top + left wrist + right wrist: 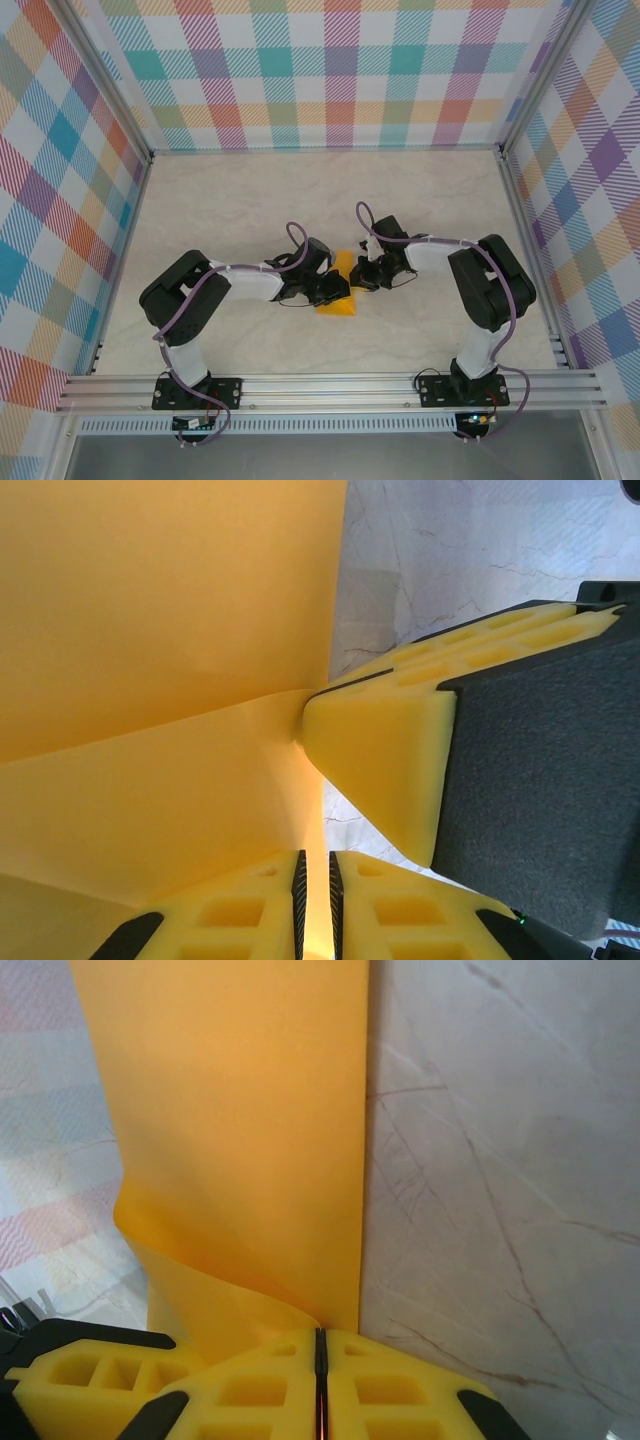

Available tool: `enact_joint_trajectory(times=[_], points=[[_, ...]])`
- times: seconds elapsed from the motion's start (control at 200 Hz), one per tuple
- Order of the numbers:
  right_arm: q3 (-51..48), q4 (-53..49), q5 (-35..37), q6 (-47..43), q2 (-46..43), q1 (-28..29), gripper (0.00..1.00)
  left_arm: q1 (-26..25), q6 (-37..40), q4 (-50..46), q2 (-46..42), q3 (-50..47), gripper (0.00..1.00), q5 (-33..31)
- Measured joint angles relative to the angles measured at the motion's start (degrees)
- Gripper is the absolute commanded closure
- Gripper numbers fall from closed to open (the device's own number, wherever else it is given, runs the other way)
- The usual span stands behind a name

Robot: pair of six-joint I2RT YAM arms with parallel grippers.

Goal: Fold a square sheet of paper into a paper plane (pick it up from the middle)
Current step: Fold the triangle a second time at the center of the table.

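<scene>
The square sheet of paper (338, 301), orange-yellow, is between my two grippers at the middle of the table, bent rather than flat. My left gripper (329, 291) is part open around its near part. In the left wrist view a strip of the sheet (170, 630) runs into the narrow gap between the left gripper's (315, 905) jaws. My right gripper (362, 275) pinches the sheet from the right. In the right wrist view the right gripper (320, 1365) is nearly shut on a curled edge of the sheet (240, 1110). A right fingertip (385, 760) touches the fold just ahead of my left jaws.
The marble-patterned table (300, 190) stretches bare behind and to both sides of the arms. Plaid walls (340, 70) close it in on three sides. An aluminium rail (330, 386) with both arm bases runs along the near edge.
</scene>
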Motion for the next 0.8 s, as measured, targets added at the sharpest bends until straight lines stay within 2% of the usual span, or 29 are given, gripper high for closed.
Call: enact_joint_trajectory(times=[0.8], points=[[0.0,-0.9,-0.5,0.0,-0.1,0.0,0.90,-0.2,0.9,-3.1,0.0,0.0,0.84,-1.4]])
